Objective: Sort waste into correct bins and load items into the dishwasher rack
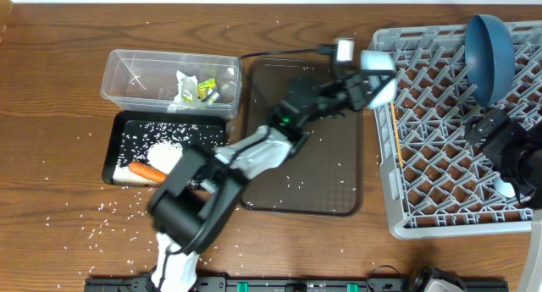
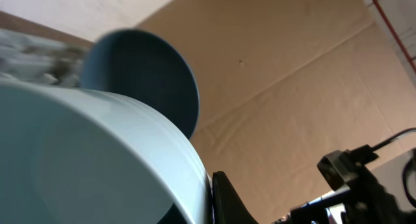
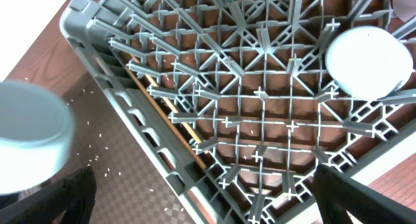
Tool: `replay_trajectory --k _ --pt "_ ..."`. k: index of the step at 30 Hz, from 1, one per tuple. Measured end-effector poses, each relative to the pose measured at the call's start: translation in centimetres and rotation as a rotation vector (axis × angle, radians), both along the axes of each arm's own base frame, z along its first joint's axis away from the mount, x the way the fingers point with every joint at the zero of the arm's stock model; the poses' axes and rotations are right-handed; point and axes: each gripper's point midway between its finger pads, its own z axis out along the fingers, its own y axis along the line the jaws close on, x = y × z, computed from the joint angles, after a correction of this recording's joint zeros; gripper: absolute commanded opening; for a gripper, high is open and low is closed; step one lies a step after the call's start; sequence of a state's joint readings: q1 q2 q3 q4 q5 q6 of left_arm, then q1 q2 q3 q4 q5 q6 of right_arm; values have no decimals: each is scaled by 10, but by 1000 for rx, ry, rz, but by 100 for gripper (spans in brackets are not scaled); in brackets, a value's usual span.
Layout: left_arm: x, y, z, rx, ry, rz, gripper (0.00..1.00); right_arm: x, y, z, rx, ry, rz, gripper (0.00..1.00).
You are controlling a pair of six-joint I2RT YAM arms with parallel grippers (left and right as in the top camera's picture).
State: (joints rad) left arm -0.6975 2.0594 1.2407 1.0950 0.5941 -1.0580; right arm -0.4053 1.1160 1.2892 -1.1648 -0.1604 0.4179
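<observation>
My left gripper is shut on the white bowl and holds it over the left wall of the grey dishwasher rack. In the left wrist view the bowl fills the left side, with a finger pressed against its rim. The dark blue plate-bowl stands on edge at the rack's back; it also shows in the left wrist view. My right gripper is open and empty over the rack's lattice. A white cup sits upside down in the rack. The held bowl shows blurred at the left.
The clear tub holds the white tissue and the yellow-green wrapper. The black tray holds rice and the orange stick. The dark brown serving tray lies between them and the rack. Rice grains are scattered on the table.
</observation>
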Motion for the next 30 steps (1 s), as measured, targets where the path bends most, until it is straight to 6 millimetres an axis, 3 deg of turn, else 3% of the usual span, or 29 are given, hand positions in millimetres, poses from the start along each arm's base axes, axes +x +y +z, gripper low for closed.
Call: replay_trajectory --k 7,11,13,17,27,29,30 --pt "-12 -43 -25 -14 91 -71 6 -3 1 -2 6 15 1 99" --pt "-14 -48 -38 -8 138 -78 8 -3 1 -2 6 15 1 99" --pt "-13 -48 -40 -7 146 -78 17 -3 1 -2 6 15 1 99" --pt "-11 -47 -43 1 168 -77 17 -3 1 -2 6 15 1 99" --pt "-6 -41 -78 112 278 -96 59 -3 1 -2 2 16 7 99" --pt "-3 -35 -79 120 266 -104 74 -3 1 -2 -2 13 13 99" --pt "-1 -31 -79 125 250 -117 87 -1 1 -1 -9 6 26 99"
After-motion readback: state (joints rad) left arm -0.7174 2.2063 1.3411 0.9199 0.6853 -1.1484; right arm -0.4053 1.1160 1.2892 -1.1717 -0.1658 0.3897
